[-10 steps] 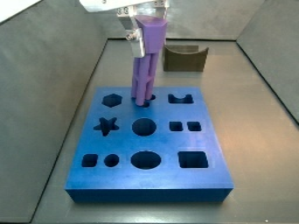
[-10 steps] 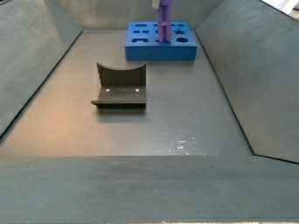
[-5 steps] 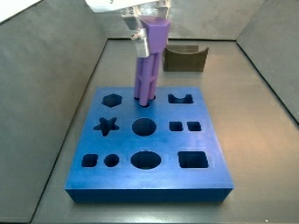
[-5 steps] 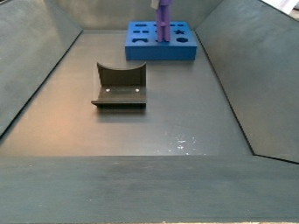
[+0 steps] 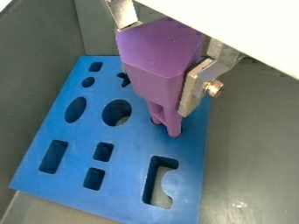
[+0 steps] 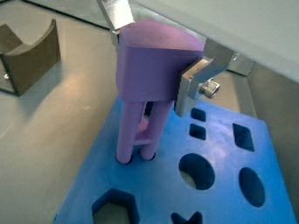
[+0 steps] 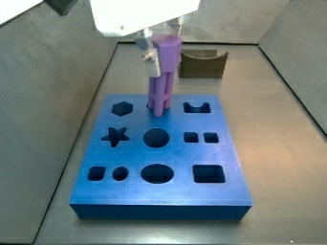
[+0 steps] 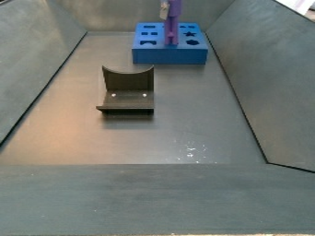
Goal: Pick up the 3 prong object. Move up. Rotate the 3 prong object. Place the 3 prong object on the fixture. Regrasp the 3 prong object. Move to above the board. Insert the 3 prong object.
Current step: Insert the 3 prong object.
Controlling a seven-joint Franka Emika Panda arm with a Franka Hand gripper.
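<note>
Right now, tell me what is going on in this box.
The Franka arm's gripper holds the purple 3 prong object upright over the blue board, its fingers clamped on the upper end. The prongs point down at the board's top face among the cut-outs; their tips have entered the holes. The dark fixture stands apart on the floor with nothing in its notch.
</note>
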